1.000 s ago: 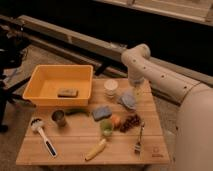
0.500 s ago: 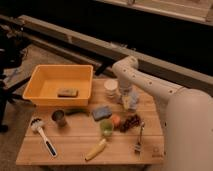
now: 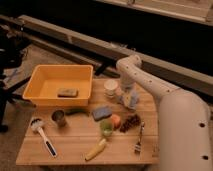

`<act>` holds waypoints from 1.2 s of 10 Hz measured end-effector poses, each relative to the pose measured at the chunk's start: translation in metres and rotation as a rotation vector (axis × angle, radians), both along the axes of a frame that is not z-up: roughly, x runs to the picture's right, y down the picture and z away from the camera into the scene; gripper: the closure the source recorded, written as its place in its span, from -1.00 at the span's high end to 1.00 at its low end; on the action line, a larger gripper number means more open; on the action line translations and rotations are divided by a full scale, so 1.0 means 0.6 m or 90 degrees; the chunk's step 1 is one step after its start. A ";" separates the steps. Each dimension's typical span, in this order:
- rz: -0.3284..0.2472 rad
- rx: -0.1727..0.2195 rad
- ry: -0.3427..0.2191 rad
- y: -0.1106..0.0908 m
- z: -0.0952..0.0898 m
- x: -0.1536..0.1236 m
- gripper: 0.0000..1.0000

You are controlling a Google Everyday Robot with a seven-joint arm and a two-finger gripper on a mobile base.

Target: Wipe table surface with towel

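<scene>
Table surface [image 3: 75, 145], lower centre of frame. White robot arm [image 3: 155, 92], entering from the right. Yellow tub [image 3: 35, 100], on the tabletop's upper left. Towel [image 3: 133, 102], right of centre, just beside the white cup [image 3: 111, 88]. Gripper [image 3: 127, 94], jaws spread apart, directly over the towel.

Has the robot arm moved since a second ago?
Yes. The arm's elbow has swung down and toward the white cup, ending nearly above it. The gripper is at the towel, beside that cup.
</scene>
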State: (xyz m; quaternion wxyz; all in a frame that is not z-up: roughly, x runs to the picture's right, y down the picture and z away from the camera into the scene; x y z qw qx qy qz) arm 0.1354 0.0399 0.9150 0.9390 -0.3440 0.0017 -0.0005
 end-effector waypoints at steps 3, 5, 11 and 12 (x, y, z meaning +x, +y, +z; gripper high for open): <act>0.018 -0.003 0.023 0.003 0.013 0.017 0.60; 0.024 -0.008 0.038 0.009 0.018 0.032 0.60; -0.012 -0.033 0.055 0.043 0.025 0.039 -0.14; -0.020 -0.040 0.057 0.050 0.025 0.041 -0.33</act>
